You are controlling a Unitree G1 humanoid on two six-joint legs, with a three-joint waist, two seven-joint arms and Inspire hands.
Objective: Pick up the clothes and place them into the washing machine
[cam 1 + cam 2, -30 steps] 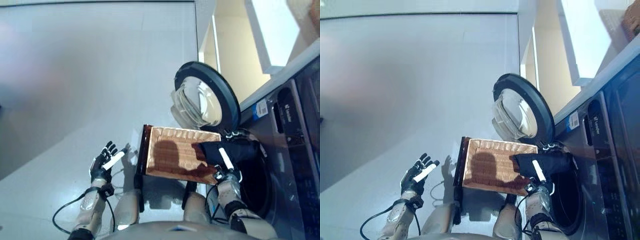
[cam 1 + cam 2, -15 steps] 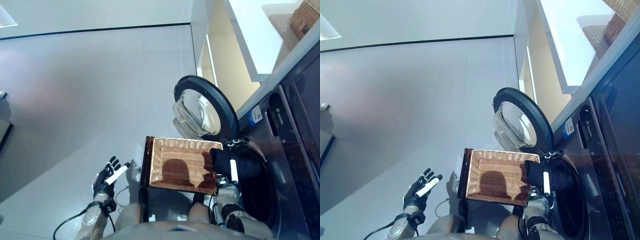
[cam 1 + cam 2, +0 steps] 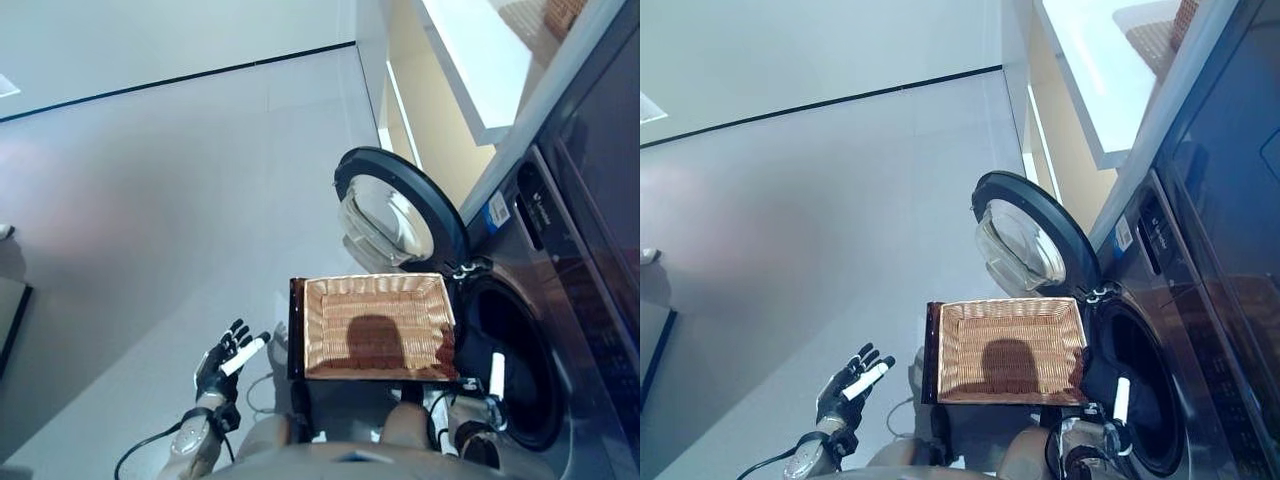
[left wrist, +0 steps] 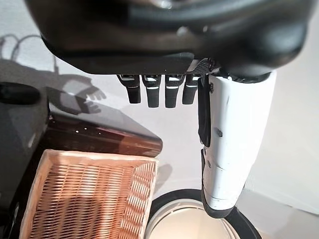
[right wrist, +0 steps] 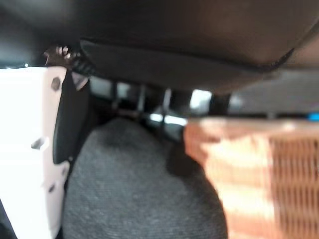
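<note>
Grey floor [image 3: 180,200] | wicker basket [image 3: 378,328] beside washing machine [image 3: 540,300] | right hand [image 3: 1118,405] fingers pinching dark clothes [image 5: 139,189] at drum | left hand [image 3: 228,362] fingers spread

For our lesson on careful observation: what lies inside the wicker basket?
The wicker basket holds no clothes; only its woven bottom and a shadow show. A dark cloth lies by the right hand at the washing machine opening; the drum's depth is hidden.

No readable text anywhere; washing machine [image 3: 560,290] front has a small blue-white sticker [image 3: 497,211] & a pale logo mark, print too small to make out
</note>
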